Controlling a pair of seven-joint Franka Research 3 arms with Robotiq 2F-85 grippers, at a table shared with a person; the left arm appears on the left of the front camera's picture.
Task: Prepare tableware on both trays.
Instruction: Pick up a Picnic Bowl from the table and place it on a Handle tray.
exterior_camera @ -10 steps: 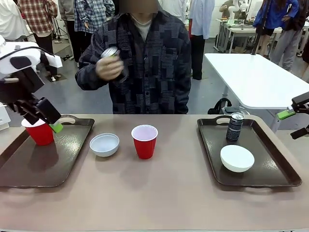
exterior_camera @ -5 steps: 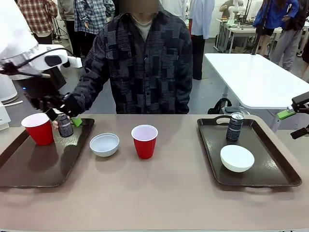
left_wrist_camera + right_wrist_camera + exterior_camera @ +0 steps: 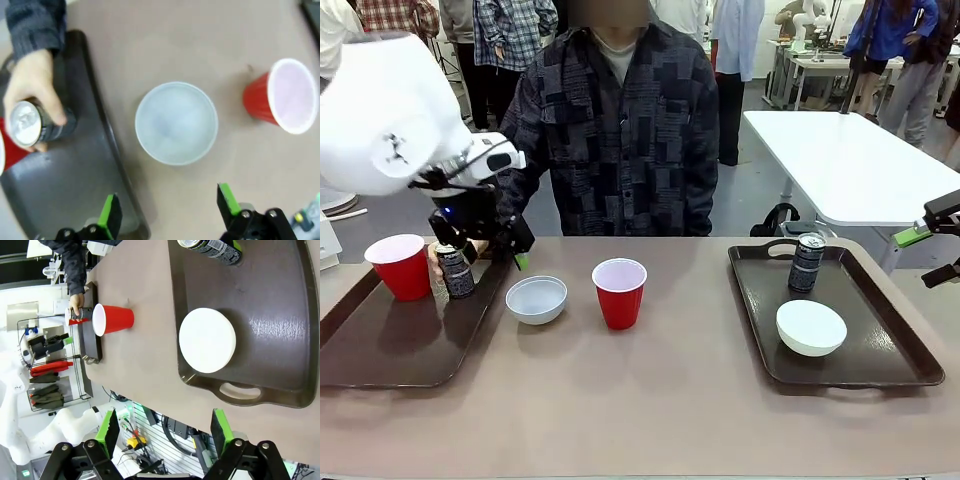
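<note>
On the left tray [image 3: 380, 355] stand a red cup [image 3: 400, 266] and a dark can [image 3: 455, 272], which a person's hand [image 3: 35, 85] grips. My left gripper [image 3: 505, 250] hangs open over that tray's right rim, holding nothing. In the left wrist view my left gripper [image 3: 168, 210] is just short of a white bowl [image 3: 176, 123] on the bare table, with a second red cup [image 3: 282, 97] beyond. The right tray [image 3: 900, 365] carries a can [image 3: 807, 262] and a white bowl [image 3: 811, 327]. My right gripper [image 3: 928, 255] waits open at the table's right edge, off its tray [image 3: 280, 310].
The table bowl [image 3: 536, 298] and the middle red cup [image 3: 619, 290] sit between the trays. A person in a dark patterned shirt [image 3: 620, 120] stands at the far side, one arm reaching to the left tray. The table's near half is bare.
My left gripper has left the red cup on the left tray and swung right toward the bowl. The person has brought a can down onto the left tray.
</note>
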